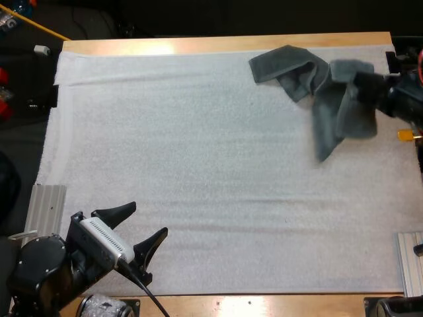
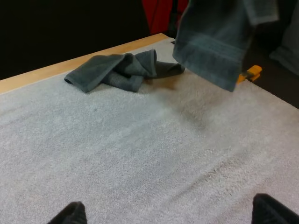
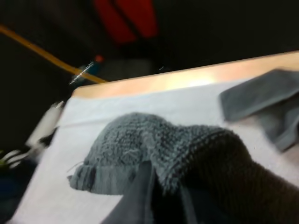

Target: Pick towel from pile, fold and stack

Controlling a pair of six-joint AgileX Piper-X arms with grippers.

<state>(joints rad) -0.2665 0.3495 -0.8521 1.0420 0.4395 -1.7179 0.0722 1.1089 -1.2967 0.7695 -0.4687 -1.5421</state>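
Note:
A dark grey-green towel [image 1: 340, 109] hangs above the mat's far right side, with my right gripper [image 1: 371, 87] shut on its upper end. From the left wrist view this lifted towel [image 2: 215, 39] dangles clear of the mat. In the right wrist view the towel [image 3: 154, 149] bunches over my right gripper [image 3: 163, 198]. A second, crumpled towel [image 1: 289, 68] [image 2: 117, 70] [image 3: 268, 100] lies on the mat by the far edge, just left of the hanging one. My left gripper [image 1: 145, 221] [image 2: 170, 214] stands open over the near left of the mat, holding nothing.
The white mat [image 1: 198, 165] covers most of the wooden table [image 1: 198, 45]. Ribbed metal plates sit at the mat's near left [image 1: 45, 206] and near right [image 1: 410, 261].

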